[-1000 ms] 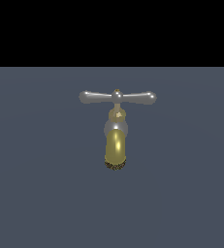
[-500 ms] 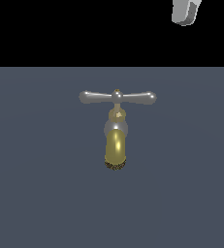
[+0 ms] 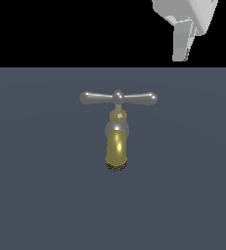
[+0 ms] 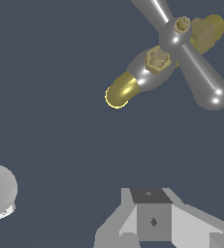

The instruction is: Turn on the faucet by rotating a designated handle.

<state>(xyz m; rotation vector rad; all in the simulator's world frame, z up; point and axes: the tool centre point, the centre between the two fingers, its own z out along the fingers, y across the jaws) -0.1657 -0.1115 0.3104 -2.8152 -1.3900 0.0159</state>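
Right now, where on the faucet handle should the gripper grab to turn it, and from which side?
Grip the handle near one bulbous end, likely the arm on the exterior view's right, closest to the gripper hanging above it. The crossbar lies level and its arms widen into bulbs, so coming down from above with fingers straddling the arm gives the most leverage about the brass knob. The faucet spout stays clear.

Exterior view faces the faucet (image 3: 117, 131) frontally; wrist view looks down closer; both show it.
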